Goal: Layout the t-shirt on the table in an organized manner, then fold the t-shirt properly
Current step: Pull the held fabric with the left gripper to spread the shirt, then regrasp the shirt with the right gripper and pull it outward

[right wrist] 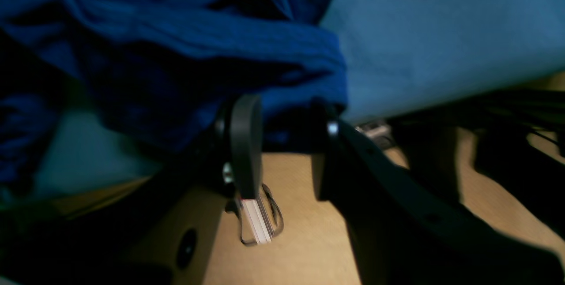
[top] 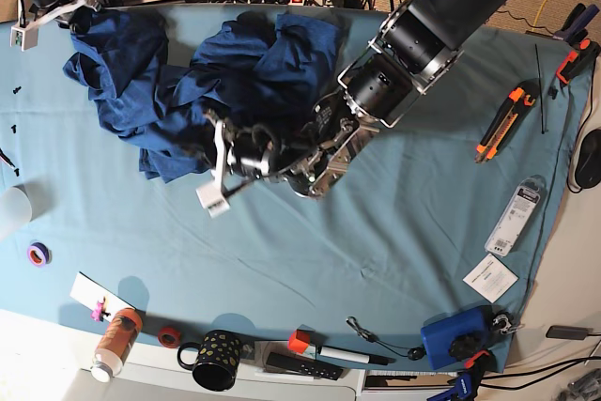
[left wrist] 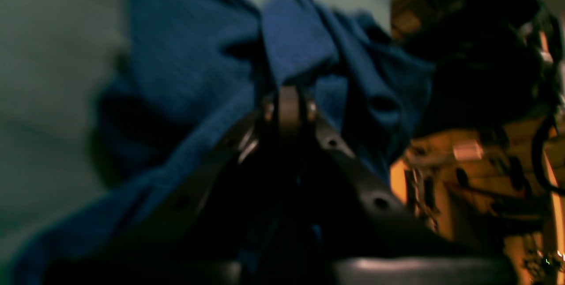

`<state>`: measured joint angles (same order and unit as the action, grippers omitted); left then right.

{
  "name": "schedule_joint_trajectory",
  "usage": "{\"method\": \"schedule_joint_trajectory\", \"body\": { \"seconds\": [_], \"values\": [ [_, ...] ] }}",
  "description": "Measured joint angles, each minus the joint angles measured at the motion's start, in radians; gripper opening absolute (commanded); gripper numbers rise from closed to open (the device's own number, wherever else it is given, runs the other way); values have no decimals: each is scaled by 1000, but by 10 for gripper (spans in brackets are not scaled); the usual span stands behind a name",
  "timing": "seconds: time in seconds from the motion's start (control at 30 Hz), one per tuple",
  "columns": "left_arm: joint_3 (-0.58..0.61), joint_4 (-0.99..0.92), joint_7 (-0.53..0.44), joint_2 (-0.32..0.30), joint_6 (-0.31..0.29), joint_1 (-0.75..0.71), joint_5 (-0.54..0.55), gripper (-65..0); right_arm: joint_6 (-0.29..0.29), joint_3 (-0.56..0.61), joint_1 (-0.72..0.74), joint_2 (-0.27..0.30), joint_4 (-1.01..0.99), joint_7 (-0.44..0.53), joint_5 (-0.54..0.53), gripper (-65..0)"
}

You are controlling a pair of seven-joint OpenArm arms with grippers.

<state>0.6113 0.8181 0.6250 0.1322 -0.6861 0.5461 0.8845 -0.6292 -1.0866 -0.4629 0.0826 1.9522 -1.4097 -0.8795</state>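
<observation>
Two grippers: we see one closed, one parted.
Left gripper (left wrist: pixel 289 99): our fingertips are pinched together on a fold of the t-shirt (left wrist: pixel 190 69).
Right gripper (right wrist: pixel 287 130): our fingers stand apart, the hem of the t-shirt draped at their tips; whether they touch it, we cannot tell.
T-shirt: bunched in a crumpled heap toward the far left of the table (top: pixel 394 223), in the base view.
Table edge: an orange utility knife (top: pixel 498 123) lies well apart from the garment.
</observation>
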Motion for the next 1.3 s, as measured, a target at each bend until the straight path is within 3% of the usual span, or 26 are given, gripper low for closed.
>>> {"method": "schedule_joint_trajectory", "body": {
  "seconds": [0.1,0.13,0.4,0.7,0.83,0.9,1.0,1.1,1.13,1.3],
  "values": [
    [-65,0,-5,0,0,5,-43,-650,0,0,0,-3,0,-2,-11,-637],
    [-93,0,-3,0,0,11,-59,-650,0,0,0,-3,0,-3,-10,-650],
    [-302,0,-6,-2,0,113,-92,-650,0,0,31,-3,0,3,-10,-650],
    [-333,0,2,-63,0,151,-90,-650,0,0,147,-3,0,8,-10,-650],
    [-333,0,3,-67,0,120,-93,-650,-14,0,167,-3,0,5,-33,-443],
    [-333,0,2,-71,0,110,-95,-650,-51,0,166,-3,0,5,-96,-416],
    [-333,0,2,-71,0,102,-95,-650,-55,0,166,-3,0,4,-177,-416],
    [-333,0,3,-71,0,97,-94,-408,-56,0,167,-3,0,4,-283,-416],
    [-331,0,3,-72,0,97,-95,-380,-56,0,167,-3,0,4,-289,-416],
    [-331,0,6,-71,0,97,-94,-380,-40,-2,201,-43,0,6,-274,-416]
  ]
}}
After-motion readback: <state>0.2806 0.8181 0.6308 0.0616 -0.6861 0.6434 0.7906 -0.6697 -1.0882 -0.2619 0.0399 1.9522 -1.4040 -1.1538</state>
